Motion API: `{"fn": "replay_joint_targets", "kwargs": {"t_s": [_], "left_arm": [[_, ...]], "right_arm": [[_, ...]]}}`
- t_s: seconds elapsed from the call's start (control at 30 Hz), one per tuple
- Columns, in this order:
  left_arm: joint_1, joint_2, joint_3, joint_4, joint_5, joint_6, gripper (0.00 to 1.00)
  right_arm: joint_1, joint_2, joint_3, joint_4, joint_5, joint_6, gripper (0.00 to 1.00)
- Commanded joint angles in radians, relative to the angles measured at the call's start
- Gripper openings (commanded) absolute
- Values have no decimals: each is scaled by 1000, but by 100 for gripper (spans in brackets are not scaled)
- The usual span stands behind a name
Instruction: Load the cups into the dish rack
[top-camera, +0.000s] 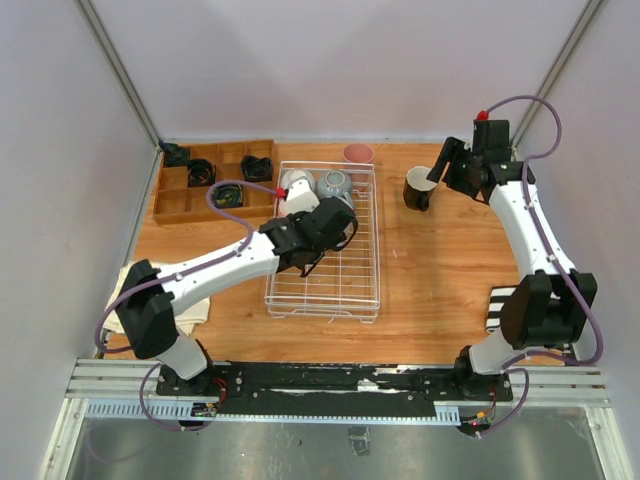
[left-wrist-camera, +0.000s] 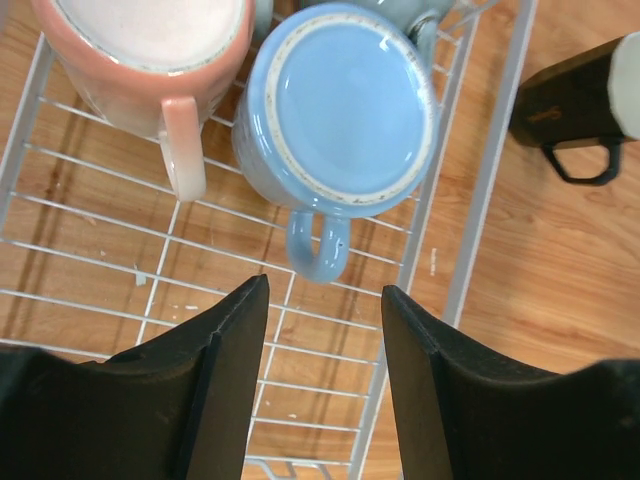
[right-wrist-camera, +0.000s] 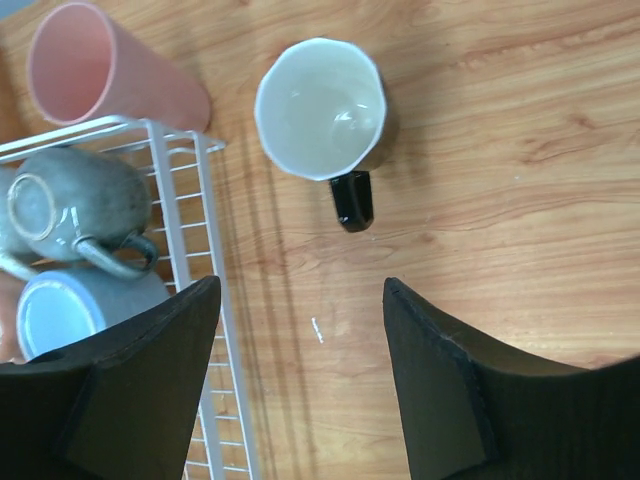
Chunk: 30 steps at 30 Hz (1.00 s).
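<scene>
The white wire dish rack (top-camera: 372, 262) lies mid-table. At its far end I see a grey-green mug (top-camera: 334, 184). In the left wrist view a pale pink mug (left-wrist-camera: 150, 50) and a light blue mug (left-wrist-camera: 340, 105) sit upside down on the rack wires (left-wrist-camera: 480, 200). My left gripper (left-wrist-camera: 325, 300) hangs open just short of the blue handle, holding nothing. A black mug (right-wrist-camera: 320, 110) with a white inside stands upright on the table right of the rack. My right gripper (right-wrist-camera: 300, 300) is open above the table near it. A pink tumbler (right-wrist-camera: 100, 70) stands beyond the rack's far corner.
A brown wooden compartment tray (top-camera: 215, 180) with small black coiled objects sits at the back left. A folded cloth (top-camera: 130, 290) lies by the left arm's base. Grey walls close in the table on three sides.
</scene>
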Motion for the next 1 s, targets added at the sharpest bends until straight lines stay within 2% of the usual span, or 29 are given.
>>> {"fn": "replay_joint_targets", "kwargs": {"t_s": [0.0, 0.17, 0.27, 0.3, 0.57, 0.73, 0.97], "left_arm": [[-5, -121, 0, 35, -22, 94, 54], [-2, -280, -30, 123, 78, 251, 60], [7, -361, -70, 182, 168, 321, 71], [10, -380, -75, 193, 191, 338, 72], [25, -411, -11, 192, 378, 425, 72], [28, -418, 6, 260, 474, 452, 72], [33, -439, 15, 250, 487, 441, 73]], "right_arm": [[-37, 73, 83, -53, 35, -51, 66], [-58, 169, 167, -93, 17, -94, 66], [-65, 197, 187, -102, 4, -109, 64], [-68, 203, 190, -103, 1, -111, 63], [-70, 278, 219, -102, -9, -118, 59], [-70, 336, 238, -101, -19, -112, 59], [-70, 395, 264, -68, -3, -92, 58]]}}
